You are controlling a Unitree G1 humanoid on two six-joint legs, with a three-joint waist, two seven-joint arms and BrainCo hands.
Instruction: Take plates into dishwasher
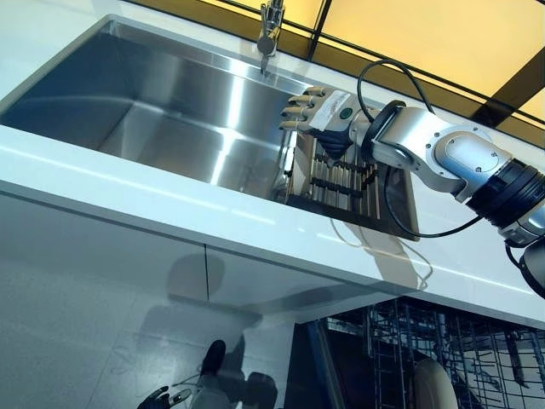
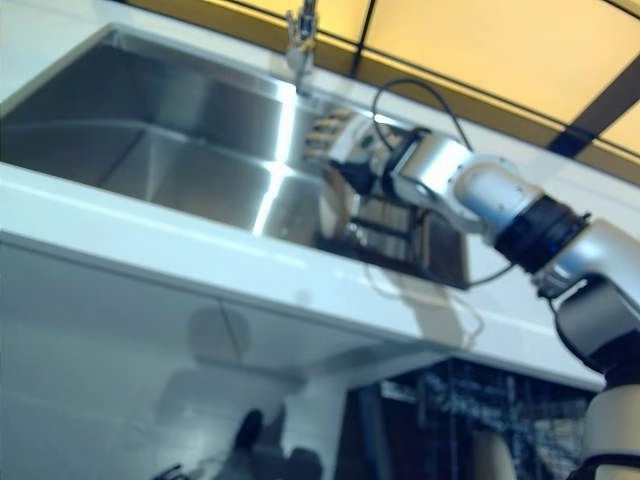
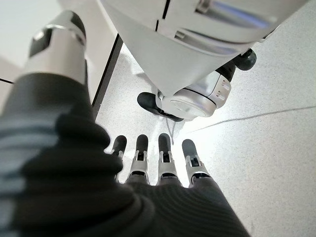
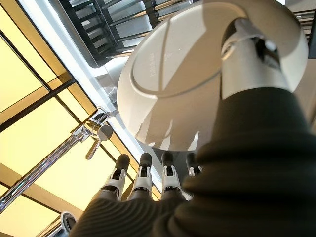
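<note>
A white plate (image 4: 173, 84) stands on edge in the dark dish rack (image 1: 341, 183) at the right end of the steel sink (image 1: 170, 102). In the left eye view it shows edge-on as a pale strip (image 1: 296, 170). My right hand (image 1: 328, 115) reaches in over the rack. Its thumb (image 4: 247, 54) and fingers are spread open at the plate, so the hand does not yet grip the plate. My left hand (image 3: 163, 168) hangs low by the floor with straight fingers and holds nothing. It also shows at the bottom of the left eye view (image 1: 166, 396).
The faucet (image 1: 270, 25) stands behind the sink, close to my right hand. A white counter edge (image 1: 128, 175) runs in front of the sink. Below at the right, the open dishwasher's wire rack (image 1: 477, 341) holds a pale plate (image 1: 434, 383).
</note>
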